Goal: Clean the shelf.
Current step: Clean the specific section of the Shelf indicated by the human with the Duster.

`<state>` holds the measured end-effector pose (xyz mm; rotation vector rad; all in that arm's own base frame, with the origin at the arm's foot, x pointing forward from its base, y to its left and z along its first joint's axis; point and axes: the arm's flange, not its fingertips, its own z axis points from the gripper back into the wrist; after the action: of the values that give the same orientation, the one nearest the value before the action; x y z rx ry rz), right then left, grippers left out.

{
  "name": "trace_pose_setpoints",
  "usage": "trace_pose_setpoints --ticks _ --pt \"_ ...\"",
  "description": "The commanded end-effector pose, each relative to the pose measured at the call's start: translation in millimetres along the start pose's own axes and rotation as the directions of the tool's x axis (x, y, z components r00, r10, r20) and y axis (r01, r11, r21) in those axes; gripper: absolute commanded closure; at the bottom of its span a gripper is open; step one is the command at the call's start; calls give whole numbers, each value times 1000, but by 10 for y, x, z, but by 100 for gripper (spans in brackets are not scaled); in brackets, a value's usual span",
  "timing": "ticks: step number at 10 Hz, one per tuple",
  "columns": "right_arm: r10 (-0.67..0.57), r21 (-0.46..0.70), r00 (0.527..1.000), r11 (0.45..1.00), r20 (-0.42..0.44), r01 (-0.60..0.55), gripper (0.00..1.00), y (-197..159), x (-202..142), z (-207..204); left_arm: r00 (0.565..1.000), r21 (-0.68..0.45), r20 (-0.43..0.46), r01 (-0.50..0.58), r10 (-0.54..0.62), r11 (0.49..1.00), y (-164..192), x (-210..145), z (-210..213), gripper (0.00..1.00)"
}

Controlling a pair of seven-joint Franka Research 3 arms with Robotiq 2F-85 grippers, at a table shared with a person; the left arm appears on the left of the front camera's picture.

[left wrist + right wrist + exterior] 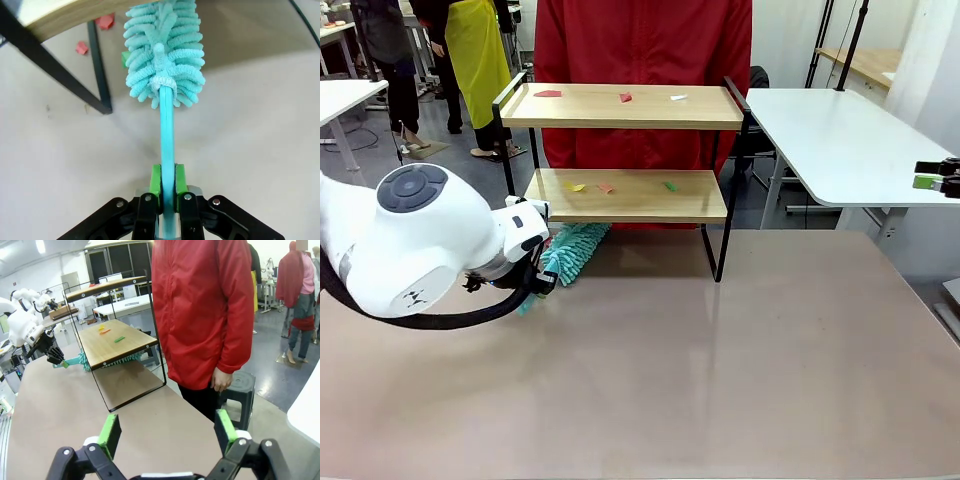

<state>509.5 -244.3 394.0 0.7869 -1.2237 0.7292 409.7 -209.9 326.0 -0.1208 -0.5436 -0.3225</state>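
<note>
Pale wood boards and a black frame on the shelf (610, 108); red, white, yellow and green scraps (625, 97) on it. Turquoise duster (575, 250), beige tabletop (740, 370), red jacket (640, 40) at top centre.

The shelf (620, 105) stood on the far half of the table (720, 380), left of its middle, with a person (640, 40) directly behind it. 3 scraps (625, 97) lay in a row on the top board and 3 more (606, 187) on the lower board (630, 205). The duster (575, 250) reached in from the left, its head under the lower board's left end and its handle clamped in the left gripper (168, 177) just in front of the shelf's left end. The right gripper (935, 180) hung at the far right, well apart from the shelf, jaws spread. A side table (840, 140) stood behind and to the right.
</note>
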Motion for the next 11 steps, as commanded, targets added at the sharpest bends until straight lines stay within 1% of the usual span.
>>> trace_pose_setpoints --ticks 1,2,4,6,7,8,9,10,11 --pt "4 2 1000 1000 3 -4 0 20 28 -17 992 -177 -66 98 -111 979 401 163 449 87" --pt "4 2 1000 1000 3 -4 0 20 28 -17 983 -240 -79 141 -164 960 505 194 472 87" --pt "4 2 1000 1000 3 -4 0 20 28 -17 965 -312 -93 204 -244 928 658 226 578 87" --pt "4 2 1000 1000 3 -4 0 20 28 -17 963 -302 -104 209 -250 930 764 282 637 87" --pt "4 2 1000 1000 3 -4 0 20 28 -17 953 -299 -118 235 -280 925 808 302 627 87" --pt "4 2 1000 1000 3 -4 0 20 28 -17 942 -341 -99 271 -321 900 888 316 633 87" --pt "4 2 1000 1000 3 -4 0 20 28 -17 917 -413 -59 337 -394 846 960 325 653 87" --pt "4 2 1000 1000 3 -4 0 20 28 -17 894 -460 -24 388 -448 799 1042 331 676 87" --pt "4 2 1000 1000 3 -4 0 20 28 -17 884 -514 16 408 -468 754 1175 346 705 87"
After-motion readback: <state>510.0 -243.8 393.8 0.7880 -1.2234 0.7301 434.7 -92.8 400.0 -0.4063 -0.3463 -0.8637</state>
